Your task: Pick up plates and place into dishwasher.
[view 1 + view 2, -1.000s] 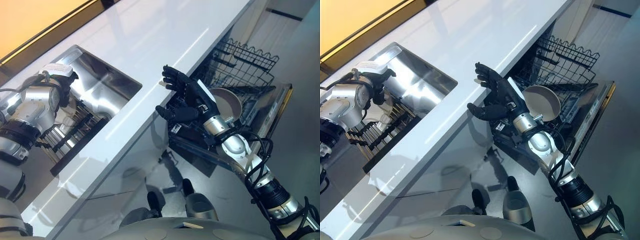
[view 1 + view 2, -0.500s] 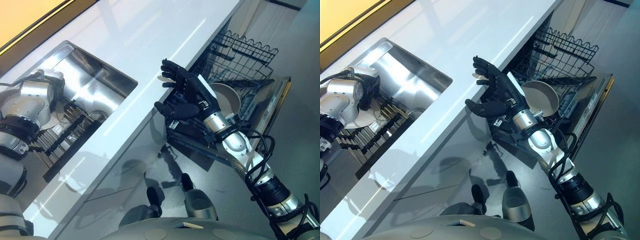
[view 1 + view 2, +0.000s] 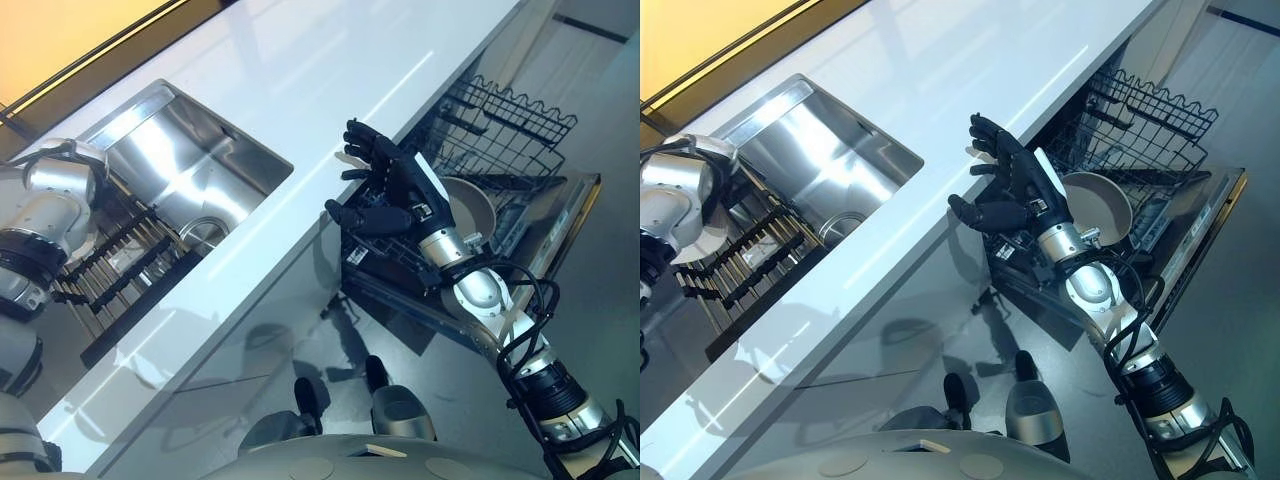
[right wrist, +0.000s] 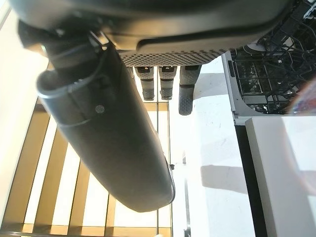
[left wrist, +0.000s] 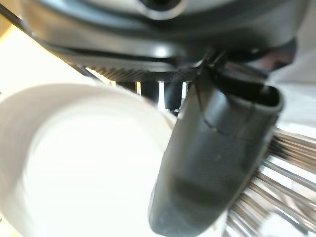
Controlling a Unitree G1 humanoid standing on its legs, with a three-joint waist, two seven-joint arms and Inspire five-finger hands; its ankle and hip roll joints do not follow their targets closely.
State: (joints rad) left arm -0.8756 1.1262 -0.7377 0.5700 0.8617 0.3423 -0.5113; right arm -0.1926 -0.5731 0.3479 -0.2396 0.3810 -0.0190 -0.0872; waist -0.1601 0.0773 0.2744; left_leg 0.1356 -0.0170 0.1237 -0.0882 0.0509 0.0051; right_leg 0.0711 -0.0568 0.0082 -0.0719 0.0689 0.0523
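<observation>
Beside the white counter [image 3: 300,90], right hand [image 3: 392,190] empty, fingers spread; left hand's [image 5: 217,163] grip unclear.

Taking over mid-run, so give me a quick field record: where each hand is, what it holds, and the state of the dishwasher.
left hand: down in the sink at the dark dish rack, thumb against a white plate; full grip not visible
right hand: open, empty, raised over the counter edge
sink: steel, set in the white counter
dishwasher: door open, wire rack pulled out
loaded so far: one round dish in the lower rack
</observation>
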